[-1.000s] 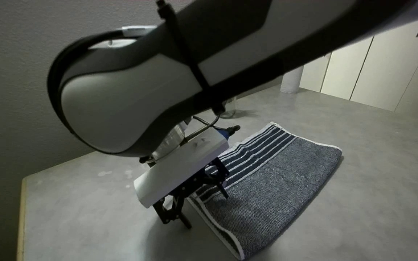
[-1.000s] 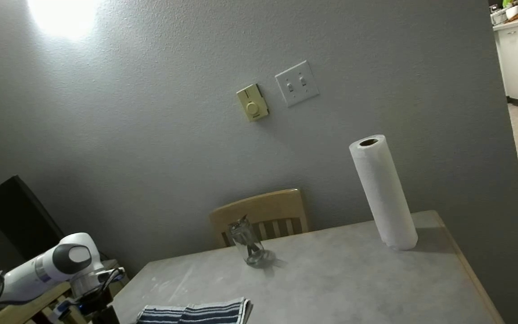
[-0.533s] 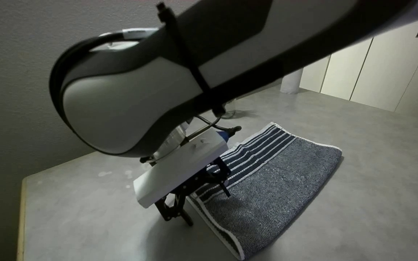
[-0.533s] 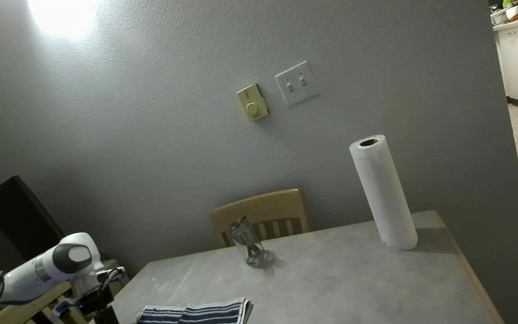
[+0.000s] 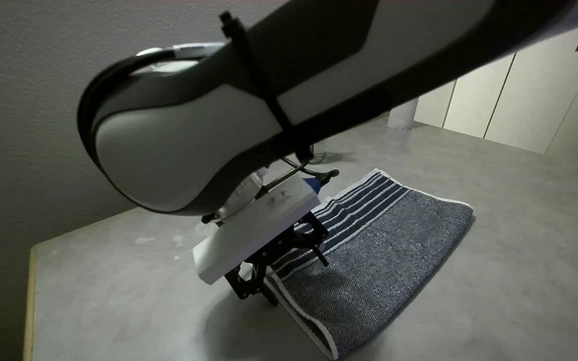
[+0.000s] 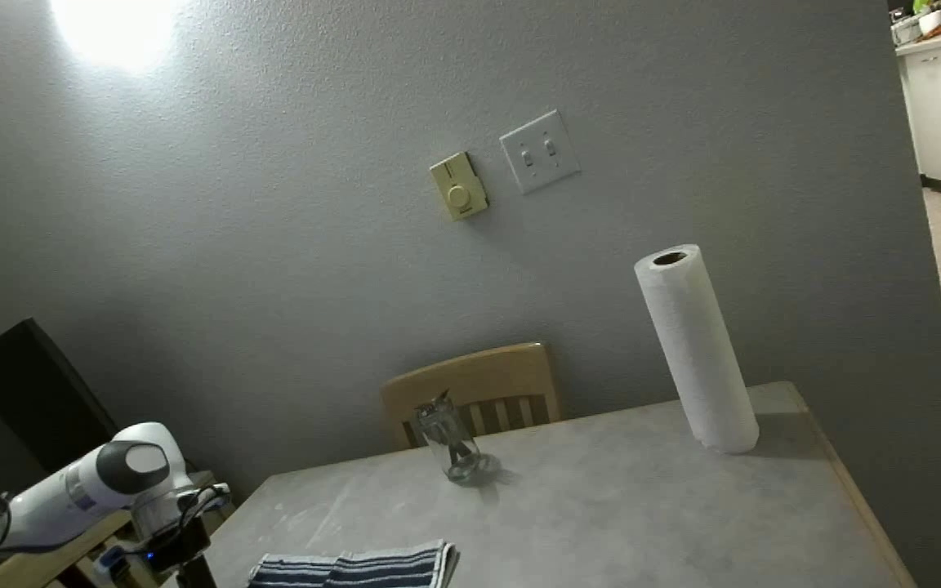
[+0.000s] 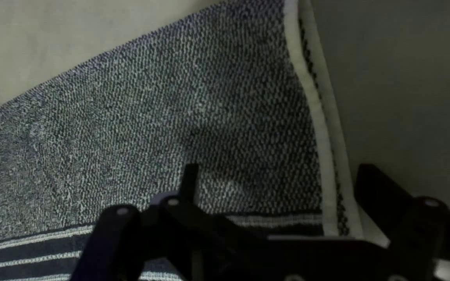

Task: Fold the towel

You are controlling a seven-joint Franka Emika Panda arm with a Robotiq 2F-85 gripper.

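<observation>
towel (image 5: 384,250): flat on the table (image 5: 520,240), partly below the gripper (image 5: 300,283). Looks doubled over once, plain fold on the long side away from the stripes (image 5: 359,213). In an exterior view only its striped end (image 6: 364,567) makes it into frame.
weight: should be light, arm won't notice it.
stiffness: soft, limp. Expect it to sag from wherever it's held; free corners will trail.
surface: terry loops, so probably good friction, low slip. Nothing to break, firm squeeze ok.
hems (image 7: 324,152): two pale edges side by side, slightly offset, slit between. I read that as two layers.
grab spot: I'd take the hemmed edge near the striped corner, both layers together, decent bite. Top layer alone would likely peel the fold open.
gripper: jaws spread wide, holding nothing.
inner finger (image 7: 190,181): over the terry, shadow under it. Looks just above; contact can't be ruled out.
outer finger (image 7: 373,187): past the hems, on the table side. Tip is low; touching the table or not, can't tell.
lineup: hems run between the fingers, so lower a touch, then close. Watch for the lower layer getting left behind.
</observation>
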